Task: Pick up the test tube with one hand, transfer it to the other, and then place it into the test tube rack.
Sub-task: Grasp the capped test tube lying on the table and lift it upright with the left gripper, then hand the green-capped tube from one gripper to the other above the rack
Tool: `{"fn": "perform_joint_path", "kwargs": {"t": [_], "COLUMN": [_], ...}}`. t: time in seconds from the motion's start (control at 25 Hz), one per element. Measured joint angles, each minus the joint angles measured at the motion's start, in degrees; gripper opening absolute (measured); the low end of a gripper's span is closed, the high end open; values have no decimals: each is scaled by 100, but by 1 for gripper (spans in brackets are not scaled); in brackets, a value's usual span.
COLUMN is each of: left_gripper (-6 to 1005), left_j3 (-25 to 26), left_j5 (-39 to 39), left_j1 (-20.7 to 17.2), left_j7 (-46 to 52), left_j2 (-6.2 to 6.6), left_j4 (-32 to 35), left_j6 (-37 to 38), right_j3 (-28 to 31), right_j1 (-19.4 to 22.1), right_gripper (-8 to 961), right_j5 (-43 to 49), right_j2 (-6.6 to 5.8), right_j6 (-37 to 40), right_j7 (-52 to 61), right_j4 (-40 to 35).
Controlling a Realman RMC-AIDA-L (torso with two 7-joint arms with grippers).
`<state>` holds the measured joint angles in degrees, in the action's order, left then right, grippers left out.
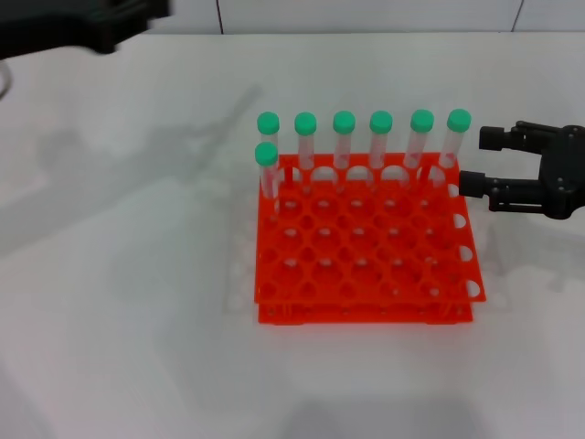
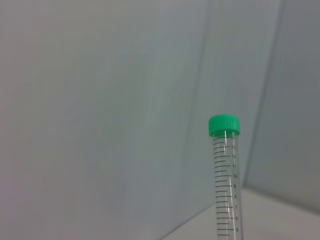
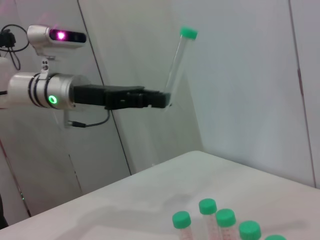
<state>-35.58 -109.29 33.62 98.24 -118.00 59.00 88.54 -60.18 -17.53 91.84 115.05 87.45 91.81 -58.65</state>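
The left claw (image 3: 162,100) is closed on the test tube (image 3: 177,62), high above the table (image 1: 137,302); the open, empty right claw (image 1: 489,160) waits by the rack (image 1: 366,265), so handing over comes next.

Graduated scale printed in black along the wall of the test tube (image 2: 226,185), seen in the left wrist view: numerals run downward beside the tick marks, with 10, 9, 8, 7, 6 and 5 legible; upper figures too small to read.
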Motion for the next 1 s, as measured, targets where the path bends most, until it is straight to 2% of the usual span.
{"fn": "perform_joint_path", "kwargs": {"t": [0.2, 0.36, 0.52, 1.0], "left_gripper": [178, 178, 178, 178], "left_j3": [-201, -435, -721, -1030], "left_j5": [323, 356, 398, 449], "left_j1": [427, 648, 719, 849], "left_j7": [-611, -977, -1293, -1948], "left_j2": [-9, -49, -90, -100], "left_j4": [-900, -1360, -1631, -2398], "left_j6": [-48, -74, -135, -135], "right_j3": [20, 66, 142, 362], "right_j1": [-5, 1, 4, -46], "right_gripper": [811, 812, 812, 812], "right_j5": [0, 0, 7, 21], "right_j2": [-4, -7, -21, -18], "right_j6": [8, 15, 12, -16], "right_j7": [-5, -5, -5, -5], "right_j4": [-39, -82, -87, -138]}}
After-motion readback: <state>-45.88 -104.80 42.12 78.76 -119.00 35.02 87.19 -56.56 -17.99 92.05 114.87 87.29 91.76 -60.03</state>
